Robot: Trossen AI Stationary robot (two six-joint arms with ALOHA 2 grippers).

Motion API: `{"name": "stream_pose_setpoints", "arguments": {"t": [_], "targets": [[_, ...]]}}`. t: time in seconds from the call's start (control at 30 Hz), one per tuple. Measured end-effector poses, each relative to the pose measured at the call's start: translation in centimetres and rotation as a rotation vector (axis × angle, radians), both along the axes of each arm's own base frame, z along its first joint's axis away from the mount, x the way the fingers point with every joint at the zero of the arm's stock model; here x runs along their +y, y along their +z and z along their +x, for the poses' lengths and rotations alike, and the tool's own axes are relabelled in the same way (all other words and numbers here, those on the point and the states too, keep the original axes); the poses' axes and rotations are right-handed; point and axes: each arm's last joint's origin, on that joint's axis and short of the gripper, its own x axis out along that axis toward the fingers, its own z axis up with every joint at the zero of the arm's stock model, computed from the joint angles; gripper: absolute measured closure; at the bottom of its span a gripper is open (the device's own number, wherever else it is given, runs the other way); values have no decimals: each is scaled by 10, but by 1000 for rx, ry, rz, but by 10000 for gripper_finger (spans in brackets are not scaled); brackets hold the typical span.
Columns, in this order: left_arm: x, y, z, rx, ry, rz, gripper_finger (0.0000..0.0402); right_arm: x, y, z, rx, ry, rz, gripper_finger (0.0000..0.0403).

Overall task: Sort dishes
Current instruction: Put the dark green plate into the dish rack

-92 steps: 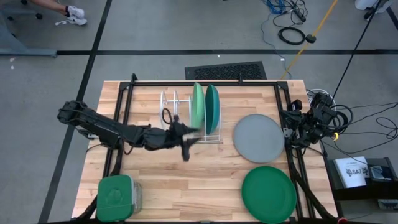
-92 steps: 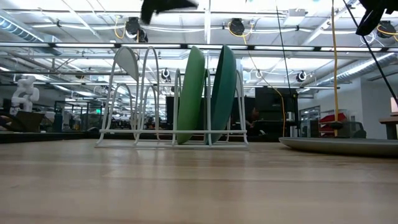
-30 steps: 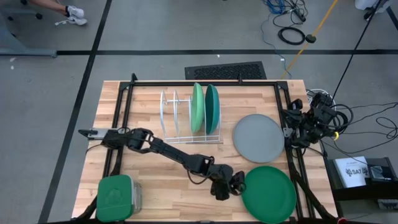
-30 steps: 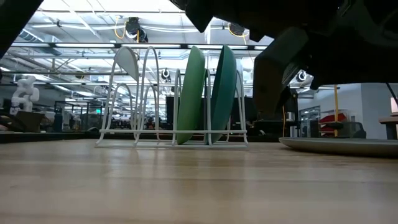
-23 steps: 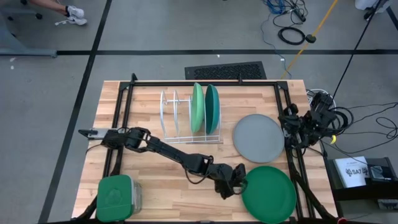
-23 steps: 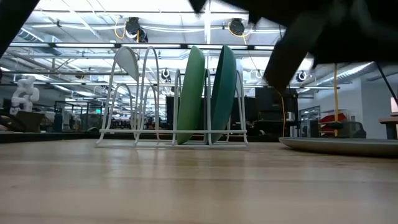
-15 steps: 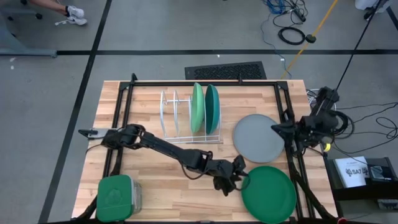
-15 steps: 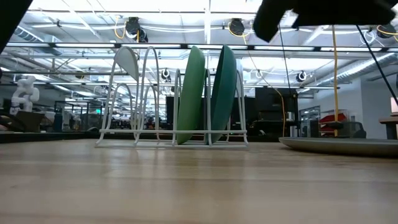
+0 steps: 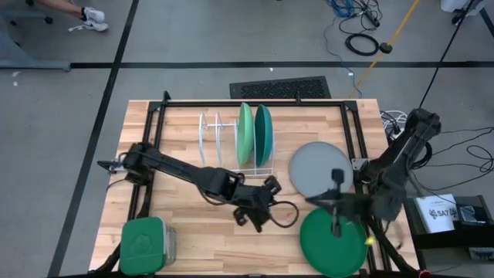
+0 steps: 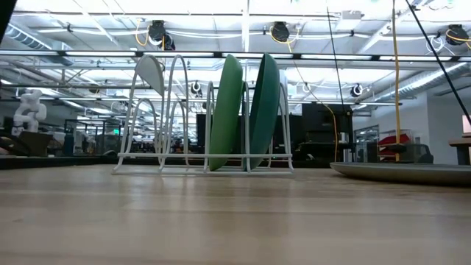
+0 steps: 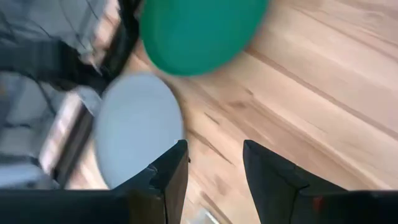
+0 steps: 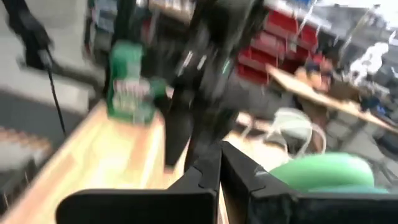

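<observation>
The mint plate point(image 9: 245, 133) and teal plate point(image 9: 263, 135) stood upright, side by side, in the white wire rack point(image 9: 217, 141). The grey plate point(image 9: 312, 166) and dark green plate point(image 9: 323, 245) lay flat on the table point(image 9: 193, 247). The left end effector point(image 9: 270, 185) hovered mid-table, fingers parted and empty. The right end effector point(image 9: 335, 202) hung over the dark green plate's rim, fingers nearly together, holding nothing.

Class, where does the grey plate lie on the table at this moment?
In the high view, the grey plate lies flat on the table's right side, between the white rack and the dark green plate.
</observation>
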Motion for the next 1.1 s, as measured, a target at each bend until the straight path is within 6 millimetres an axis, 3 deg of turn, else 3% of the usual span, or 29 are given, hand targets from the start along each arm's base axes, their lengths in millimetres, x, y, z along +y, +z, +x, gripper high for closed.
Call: {"name": "stream_pose_setpoints", "arguments": {"t": [0.13,0.33,0.57,0.8,1.0,1.1], "targets": [[3,10,-18,66,42,-3,247,15,-12,21,219,-38,-17,403],[3,12,-30,122,118,30,247,12,-27,36,730,-97,246,399],[4,0,-28,134,139,25,247,19,-56,46,1084,-85,361,316],[3,-11,-30,164,172,11,247,30,-91,55,1268,-24,159,226],[-4,-21,-35,197,179,8,247,23,-114,74,1342,12,33,227],[-8,-23,-36,200,188,-4,247,18,-123,87,1380,74,53,238]]}}
